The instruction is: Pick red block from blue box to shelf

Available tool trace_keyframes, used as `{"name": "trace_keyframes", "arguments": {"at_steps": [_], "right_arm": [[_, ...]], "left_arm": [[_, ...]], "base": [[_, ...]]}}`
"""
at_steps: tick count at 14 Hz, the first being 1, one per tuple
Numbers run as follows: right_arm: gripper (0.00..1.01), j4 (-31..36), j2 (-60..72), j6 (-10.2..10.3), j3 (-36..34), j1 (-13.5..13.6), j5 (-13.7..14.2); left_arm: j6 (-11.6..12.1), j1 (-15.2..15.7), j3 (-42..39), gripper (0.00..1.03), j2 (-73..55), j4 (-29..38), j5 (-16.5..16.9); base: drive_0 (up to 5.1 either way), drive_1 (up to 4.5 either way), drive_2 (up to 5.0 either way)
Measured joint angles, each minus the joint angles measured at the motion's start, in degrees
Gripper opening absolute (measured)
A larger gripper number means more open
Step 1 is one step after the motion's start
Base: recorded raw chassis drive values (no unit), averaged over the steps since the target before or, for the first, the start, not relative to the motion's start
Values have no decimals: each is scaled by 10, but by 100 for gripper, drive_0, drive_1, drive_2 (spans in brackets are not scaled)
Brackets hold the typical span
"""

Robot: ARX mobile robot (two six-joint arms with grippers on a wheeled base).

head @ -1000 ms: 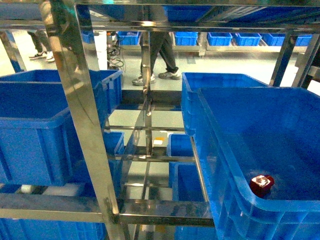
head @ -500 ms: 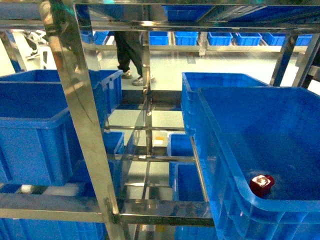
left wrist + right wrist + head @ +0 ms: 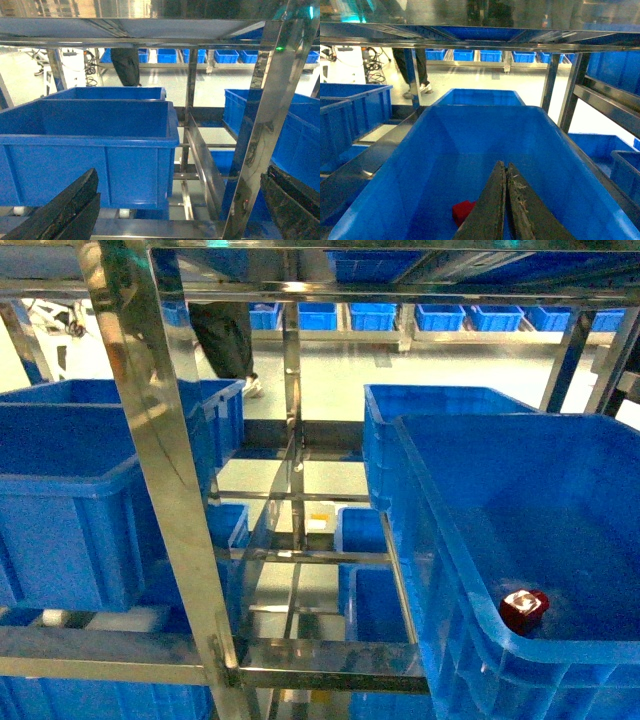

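A: Where does the red block (image 3: 524,609) sit?

B: In the head view it lies on the floor of the blue box (image 3: 440,530), in the near corner by the front wall, stud side catching a white glare. The right wrist view shows it too (image 3: 464,212), low in the same box (image 3: 385,200), just left of the right gripper (image 3: 506,170).

A: And that gripper?

B: Its two dark fingers are pressed together with nothing between them, pointing into the box above the floor. The head view shows no gripper at all.

A: The left one?

B: The left gripper (image 3: 180,205) shows only in its own wrist view: fingers (image 3: 65,210) spread wide at the bottom corners, holding nothing, facing another blue crate (image 3: 90,145) on the shelf (image 3: 260,125) (a green light glows on the upright).

A: The room?

B: Steel uprights and rails of the shelf (image 3: 160,470) frame everything. Beyond, a pale glossy floor (image 3: 330,375), a row of blue crates (image 3: 440,317) on a far rack, and a person's legs (image 3: 225,340) standing at the back.
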State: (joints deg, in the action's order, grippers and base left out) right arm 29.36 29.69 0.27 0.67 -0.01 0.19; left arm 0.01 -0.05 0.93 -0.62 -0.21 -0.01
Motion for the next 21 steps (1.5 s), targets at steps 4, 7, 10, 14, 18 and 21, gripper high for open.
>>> {"name": "trace_keyframes", "arguments": {"at_steps": [4, 7, 10, 14, 18, 21], "right_arm": [[2, -25, -26, 0, 0, 0, 0], [2, -162, -166, 0, 0, 0, 0], [2, -203, -203, 0, 0, 0, 0], [2, -297, -294, 0, 0, 0, -2], [2, -296, -294, 0, 0, 0, -2], [2, -296, -294, 0, 0, 0, -1]], "left_arm": [[0, 0, 0, 98, 0, 0, 0], [0, 0, 0, 98, 0, 0, 0], [0, 0, 0, 98, 0, 0, 0], [0, 0, 0, 98, 0, 0, 0], [0, 0, 0, 98, 0, 0, 0], [0, 0, 0, 98, 0, 0, 0]], "base": [[0, 0, 0], [0, 0, 0], [0, 0, 0], [0, 0, 0], [0, 0, 0], [0, 0, 0]]}}
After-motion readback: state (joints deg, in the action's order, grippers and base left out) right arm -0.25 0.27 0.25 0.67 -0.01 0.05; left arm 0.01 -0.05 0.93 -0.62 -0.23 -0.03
